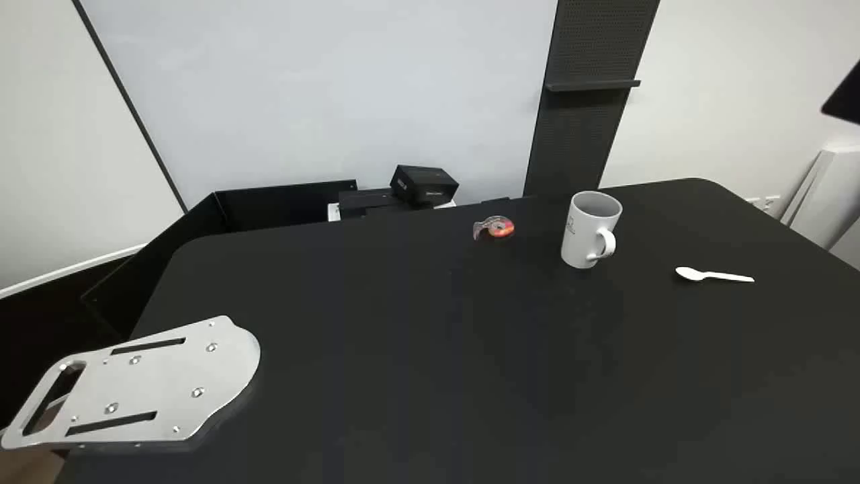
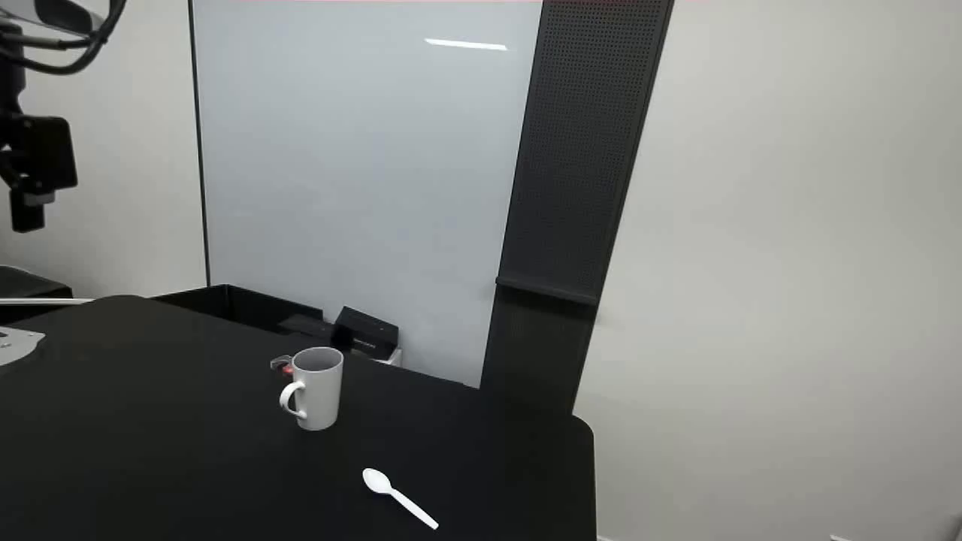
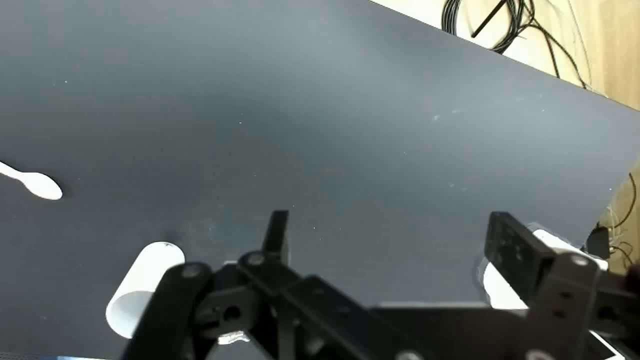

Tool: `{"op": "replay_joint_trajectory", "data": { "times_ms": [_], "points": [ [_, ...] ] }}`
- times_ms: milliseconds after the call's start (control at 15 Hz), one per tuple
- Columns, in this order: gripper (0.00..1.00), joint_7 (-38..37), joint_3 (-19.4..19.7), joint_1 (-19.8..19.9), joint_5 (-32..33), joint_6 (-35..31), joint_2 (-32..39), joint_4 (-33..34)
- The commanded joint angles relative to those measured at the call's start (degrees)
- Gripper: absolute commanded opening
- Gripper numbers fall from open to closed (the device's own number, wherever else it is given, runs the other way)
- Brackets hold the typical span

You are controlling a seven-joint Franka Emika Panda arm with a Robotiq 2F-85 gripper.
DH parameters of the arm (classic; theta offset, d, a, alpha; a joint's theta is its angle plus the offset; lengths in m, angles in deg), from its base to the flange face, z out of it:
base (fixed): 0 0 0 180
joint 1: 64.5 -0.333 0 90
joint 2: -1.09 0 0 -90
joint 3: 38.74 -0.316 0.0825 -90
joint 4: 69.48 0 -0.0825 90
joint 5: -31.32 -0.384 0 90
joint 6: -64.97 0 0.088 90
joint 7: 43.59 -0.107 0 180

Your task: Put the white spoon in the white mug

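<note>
The white spoon [image 1: 713,275] lies flat on the black table. It also shows in an exterior view [image 2: 398,497] and at the left edge of the wrist view [image 3: 40,185], its handle end cut off there. The white mug [image 1: 588,232] stands upright near the spoon, its rim up; it also shows in an exterior view [image 2: 318,391] and in the wrist view [image 3: 145,287], partly hidden by a gripper finger. My gripper [image 3: 390,215] is open with nothing between its fingers. It is high above the table in an exterior view [image 2: 28,214], well away from mug and spoon.
A small red-orange object in clear plastic [image 1: 496,226] lies beside the mug. A silver metal plate [image 1: 154,383] sits at the table's edge. A black box [image 1: 423,185] is behind the table [image 1: 430,349]. Cables [image 3: 515,25] lie on the floor beyond the edge.
</note>
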Motion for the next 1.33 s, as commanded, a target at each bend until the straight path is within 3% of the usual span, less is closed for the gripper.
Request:
{"op": "replay_joint_trajectory", "data": {
  "times_ms": [0, 800, 1267],
  "points": [
    [1.0, 0.15, -0.47, 0.52, -0.2, 0.12, 0.03, 0.11],
    [1.0, 0.16, -0.47, 0.52, -0.2, 0.11, 0.03, 0.11],
    [1.0, 1.07, 1.83, 4.06, 1.34, -1.53, 0.16, -0.84]
  ]
}}
